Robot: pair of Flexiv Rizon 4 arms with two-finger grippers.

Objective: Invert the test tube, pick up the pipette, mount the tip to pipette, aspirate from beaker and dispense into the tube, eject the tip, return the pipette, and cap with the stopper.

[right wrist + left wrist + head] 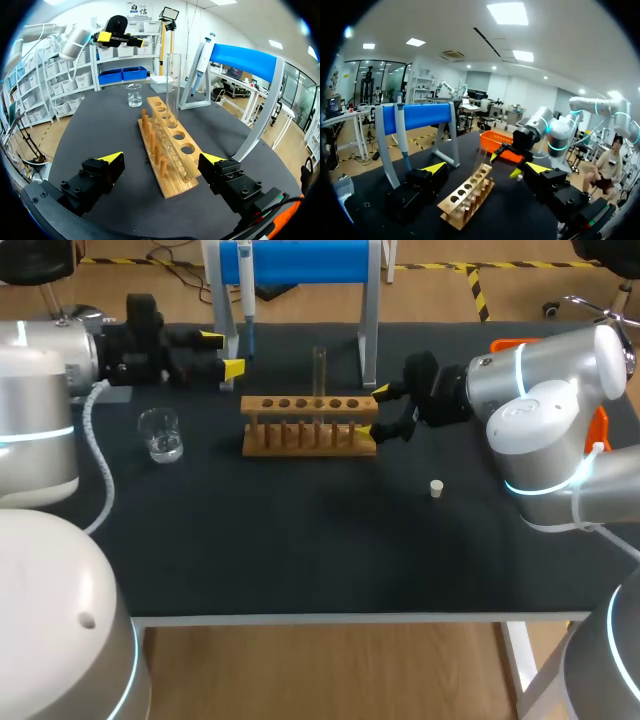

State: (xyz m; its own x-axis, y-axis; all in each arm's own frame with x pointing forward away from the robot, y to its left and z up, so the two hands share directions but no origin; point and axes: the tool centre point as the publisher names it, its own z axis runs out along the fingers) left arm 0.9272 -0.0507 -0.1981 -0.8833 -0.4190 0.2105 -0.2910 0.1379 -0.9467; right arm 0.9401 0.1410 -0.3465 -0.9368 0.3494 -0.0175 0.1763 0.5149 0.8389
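Note:
A wooden rack (310,425) (467,195) (167,150) lies mid-table with a clear test tube (320,370) (173,85) standing upright in one of its holes. My right gripper (381,411) (162,158) is open at the rack's right end, its fingers straddling that end without touching. Left of the rack and behind it, my left gripper (222,353) (485,169) is open and empty, just in front of the stand's left leg. The pipette (245,290) (200,60) hangs on the blue stand (300,260). A glass beaker (160,435) (133,95) holds some liquid. A small white stopper (436,488) lies on the mat.
An orange tray (510,345) (495,142) sits at the back right behind my right arm. The stand's legs rise just behind the rack. Black mat stretches from the rack to the table's front edge.

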